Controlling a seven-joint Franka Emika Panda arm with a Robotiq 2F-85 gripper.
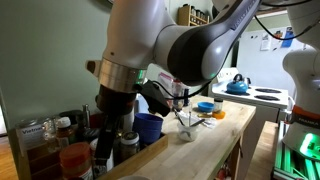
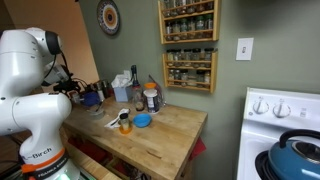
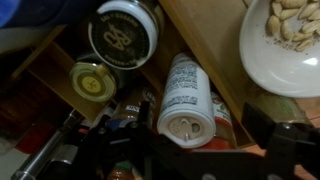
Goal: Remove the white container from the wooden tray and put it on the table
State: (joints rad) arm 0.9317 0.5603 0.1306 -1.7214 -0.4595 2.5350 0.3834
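In the wrist view the white container (image 3: 186,92) is a small white cylinder with dark label print and a white shaker top. It sits in the wooden tray (image 3: 205,35) among other jars. My gripper (image 3: 198,138) is open and straddles it. The left finger is close beside it. The right finger stands apart, with a red-topped jar (image 3: 222,122) in the gap. In an exterior view my gripper (image 1: 112,135) is down among the jars at the left end of the table (image 1: 205,140). The container itself is partly hidden there.
A black-lidded jar (image 3: 122,35) and a yellow-lidded jar (image 3: 90,82) stand next to the container. A white plate of pale pieces (image 3: 290,45) lies outside the tray. On the table are a blue cup (image 1: 148,126), a blue bowl (image 2: 143,121) and a red-lidded jar (image 2: 150,97).
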